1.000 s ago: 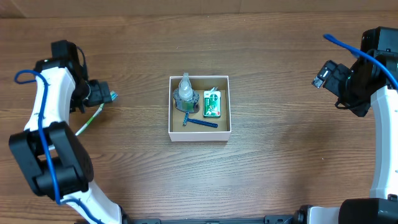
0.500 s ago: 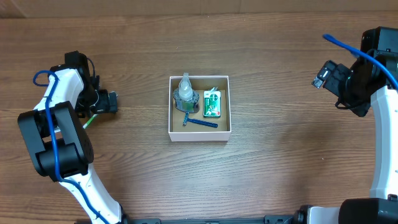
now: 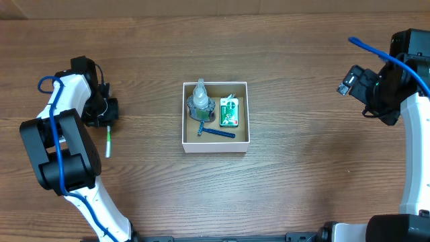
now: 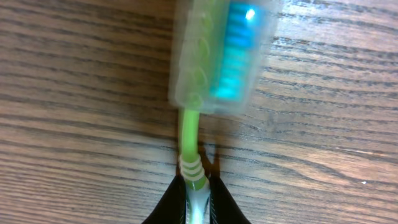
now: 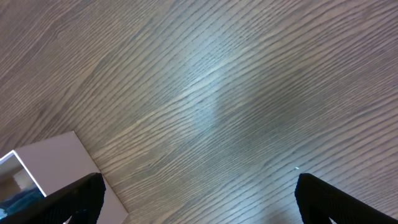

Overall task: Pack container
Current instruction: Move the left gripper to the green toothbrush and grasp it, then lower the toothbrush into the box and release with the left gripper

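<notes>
Toothbrush (image 3: 107, 142) swung, left pincer (image 4: 198, 186) pinching it | right pincer (image 5: 199, 199) spread | container (image 3: 216, 148): bottle (image 3: 199, 101), razor (image 3: 216, 132), packet (image 3: 229, 112)

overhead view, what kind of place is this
Likely a robot manipulation test bench: the left arm and right arm flank a wood-grain table, with a white container of toiletries staged at centre and a capped toothbrush in the left gripper.

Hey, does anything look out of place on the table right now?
Only the green toothbrush: it is far left of the container, pinched in the left gripper, while the bottle, razor and green packet sit inside. Nothing looks spilled or damaged.
</notes>
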Tool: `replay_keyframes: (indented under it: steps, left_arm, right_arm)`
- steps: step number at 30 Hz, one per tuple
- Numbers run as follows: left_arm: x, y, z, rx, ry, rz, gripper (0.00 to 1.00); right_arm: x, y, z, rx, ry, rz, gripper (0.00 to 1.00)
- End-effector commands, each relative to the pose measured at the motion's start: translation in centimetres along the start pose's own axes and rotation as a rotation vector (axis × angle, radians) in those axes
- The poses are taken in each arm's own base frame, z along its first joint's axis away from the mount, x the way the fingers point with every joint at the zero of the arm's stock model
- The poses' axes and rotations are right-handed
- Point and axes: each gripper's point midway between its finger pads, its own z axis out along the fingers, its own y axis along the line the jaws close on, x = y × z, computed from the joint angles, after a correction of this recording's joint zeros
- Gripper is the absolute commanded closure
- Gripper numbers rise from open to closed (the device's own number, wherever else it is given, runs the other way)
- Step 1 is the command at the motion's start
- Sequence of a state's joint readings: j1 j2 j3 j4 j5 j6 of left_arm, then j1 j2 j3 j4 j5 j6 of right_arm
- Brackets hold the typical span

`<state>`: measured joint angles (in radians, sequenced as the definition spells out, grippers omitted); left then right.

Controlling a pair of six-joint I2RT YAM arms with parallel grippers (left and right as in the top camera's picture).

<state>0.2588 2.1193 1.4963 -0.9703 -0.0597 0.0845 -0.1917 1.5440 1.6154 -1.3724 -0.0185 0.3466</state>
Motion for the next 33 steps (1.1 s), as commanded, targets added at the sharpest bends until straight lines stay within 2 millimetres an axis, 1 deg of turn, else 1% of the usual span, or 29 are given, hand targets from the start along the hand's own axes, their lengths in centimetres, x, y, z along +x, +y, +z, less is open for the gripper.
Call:
replay_keyframes:
  steps: [1,2,9,12,14,16,19,20,21,24,25,27,28,29,30,31,32,33]
  left_arm:
    - [0.6,-0.5,1.0,0.013,0.033,0.011,0.95]
    - [0.6,-0.5,1.0,0.013,0.033,0.012,0.96]
    - [0.6,-0.4,0.9,0.012,0.032,0.012,0.96]
    - [0.3,-0.6,0.0,0.021,0.011,0.01,0.96]
    - [-0.2,-1.1,-1.4,0.054,-0.026,0.01,0.96]
    - [-0.7,-1.2,-3.4,0.067,-0.075,0.009,0.96]
    - [-1.5,-1.9,-7.6,0.11,-0.187,0.012,0.96]
    - [-1.6,-2.3,-9.2,0.134,-0.231,0.018,0.96]
    - [-1.6,-3.0,-11.6,0.167,-0.29,0.029,0.96]
    - [-0.8,-5.0,-16.5,0.23,-0.401,0.076,0.96]
    - [-0.2,-6.1,-18.6,0.245,-0.453,0.115,0.96]
    - [0.6,-8.0,-21.7,0.246,-0.537,0.192,0.96]
    - [1.1,-9.2,-23.1,0.248,-0.576,0.242,0.96]
    - [1.9,-10.9,-24.7,0.252,-0.621,0.311,0.96]
    - [2.4,-12.0,-25.6,0.256,-0.646,0.356,0.96]
    - [3.4,-13.9,-26.7,0.265,-0.679,0.434,0.96]
    - [4.2,-15.7,-27.5,0.272,-0.701,0.503,0.96]
    - [4.8,-16.9,-27.9,0.275,-0.711,0.546,0.96]
  right_arm:
    - [-0.2,-0.1,0.1,0.008,-0.005,-0.004,0.0]
    - [-0.2,-0.1,0.1,0.008,-0.005,-0.004,0.0]
    - [-0.2,-0.1,0.1,0.007,-0.005,-0.004,0.0]
    - [-0.2,-0.1,0.1,0.007,-0.005,-0.004,0.0]
    - [-0.2,-0.1,0.1,0.007,-0.005,-0.004,0.0]
    - [-0.2,-0.1,0.1,0.008,-0.005,-0.004,0.0]
    - [-0.2,-0.1,0.1,0.008,-0.004,-0.004,0.0]
    - [-0.2,-0.1,0.1,0.008,-0.004,-0.004,0.0]
    - [-0.2,-0.1,0.1,0.008,-0.004,-0.003,0.0]
    - [-0.2,-0.1,0.1,0.008,-0.005,-0.003,0.0]
    - [-0.2,-0.1,0.1,0.008,-0.005,-0.003,0.0]
    - [-0.2,-0.1,0.1,0.008,-0.004,-0.003,0.0]
    - [-0.2,-0.1,0.1,0.008,-0.004,-0.003,0.0]
    - [-0.2,-0.1,0.1,0.007,-0.004,-0.003,0.0]
    - [-0.2,-0.1,0.1,0.007,-0.004,-0.003,0.0]
    - [-0.2,-0.1,0.1,0.008,-0.005,-0.003,0.0]
    - [-0.2,-0.1,0.1,0.007,-0.005,-0.003,0.0]
    - [-0.2,-0.1,0.1,0.007,-0.005,-0.003,0.0]
